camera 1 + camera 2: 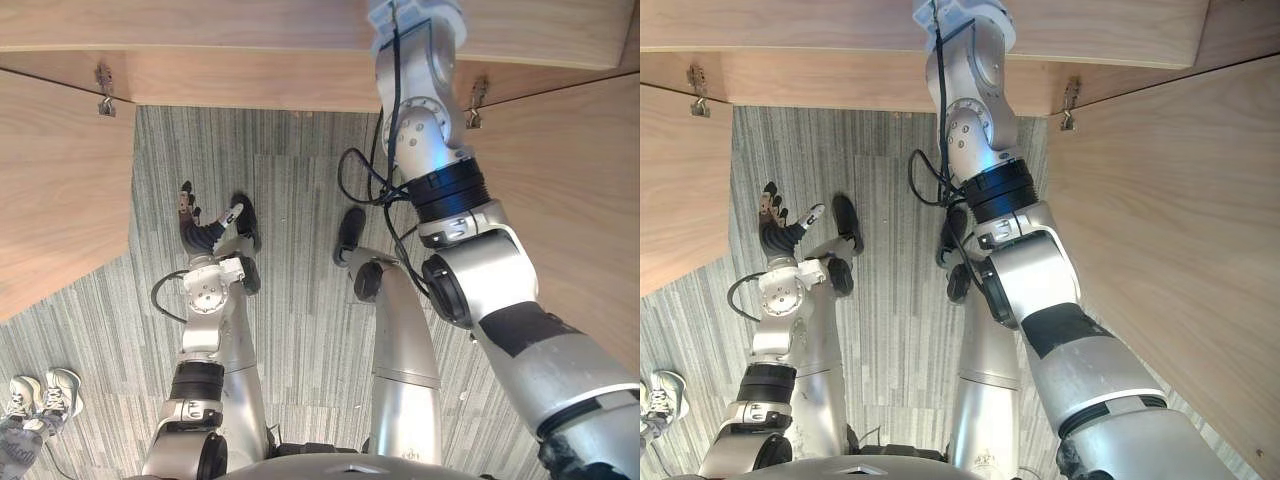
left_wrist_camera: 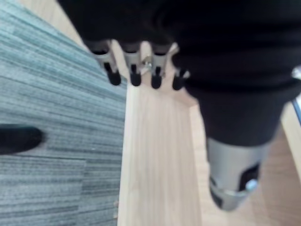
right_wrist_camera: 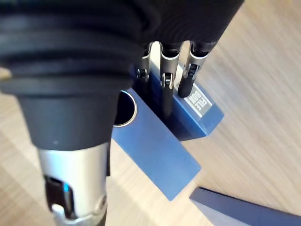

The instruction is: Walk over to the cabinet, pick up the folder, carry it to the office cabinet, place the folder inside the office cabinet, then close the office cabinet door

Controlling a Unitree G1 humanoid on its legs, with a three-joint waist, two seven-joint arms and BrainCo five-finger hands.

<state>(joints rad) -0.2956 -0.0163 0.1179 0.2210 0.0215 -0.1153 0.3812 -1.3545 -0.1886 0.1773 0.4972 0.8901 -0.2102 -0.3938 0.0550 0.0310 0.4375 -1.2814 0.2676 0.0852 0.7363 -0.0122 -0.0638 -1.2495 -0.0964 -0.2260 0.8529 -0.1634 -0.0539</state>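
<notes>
**Two doors wide open, right hand on the folder inside the cabinet**

Both doors of the wooden cabinet are swung out, the left door and the right door, with the cabinet shelf running across above them and a metal hinge showing at the left door's corner. Grey striped carpet sits between the doors.

The right arm reaches over the cabinet shelf. In its wrist view the right hand is on a blue folder that stands on a pale wooden shelf. The fingers come down over the spine end next to the white label, tips touching the blue. The thumb is on the near side by the round finger hole. So the folder sits between open fingers and thumb, as far as I can see. A second dark blue thing lies on the shelf near the folder, not touching it; can't tell what it is.

The left hand hangs low over the carpet, well away from the folder, holding nothing, fingers loose and slightly spread. Its wrist view has them in a straight row with a wooden panel past them.

Someone's light sneakers are on the carpet at the lower left.
</notes>
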